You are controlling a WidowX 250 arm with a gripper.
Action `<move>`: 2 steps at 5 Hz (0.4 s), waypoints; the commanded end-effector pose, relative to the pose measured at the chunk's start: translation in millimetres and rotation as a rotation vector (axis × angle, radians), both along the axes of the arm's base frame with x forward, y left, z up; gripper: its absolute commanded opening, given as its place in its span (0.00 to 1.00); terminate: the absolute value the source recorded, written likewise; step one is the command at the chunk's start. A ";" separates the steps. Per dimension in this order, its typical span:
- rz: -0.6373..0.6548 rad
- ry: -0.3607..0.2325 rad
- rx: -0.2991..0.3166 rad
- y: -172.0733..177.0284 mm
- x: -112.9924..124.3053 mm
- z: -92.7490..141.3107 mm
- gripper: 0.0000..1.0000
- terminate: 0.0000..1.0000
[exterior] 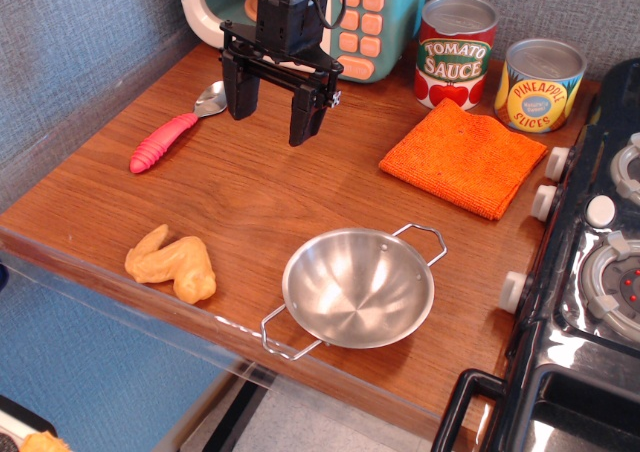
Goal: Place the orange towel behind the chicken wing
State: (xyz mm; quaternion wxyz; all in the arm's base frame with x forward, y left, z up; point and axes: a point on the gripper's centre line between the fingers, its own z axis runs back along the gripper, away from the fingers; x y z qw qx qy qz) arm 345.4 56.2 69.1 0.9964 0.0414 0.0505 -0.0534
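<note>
While the pincer is hanging with its jaws apart and nothing between them, I am weighing what could spoil the pickup. I am judging that the orange towel is lying flat and limp on the wooden counter, so the fingers may be pinching only the top fold and letting the rest drag or unfold on the way across. I am also worrying about the steel bowl, which is sitting between the towel and the chicken wing; a trailing corner could be catching its handle. The towel is resting well to the right of the pincer from the camera's side, just in front of the tomato sauce can and pineapple can, while the wing is sitting near the front left edge.
</note>
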 end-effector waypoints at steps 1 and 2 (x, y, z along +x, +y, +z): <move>0.000 0.000 0.000 0.0 0.0 0.0 1.00 0.00; -0.023 -0.008 -0.020 -27.9 13.8 -2.3 1.00 0.00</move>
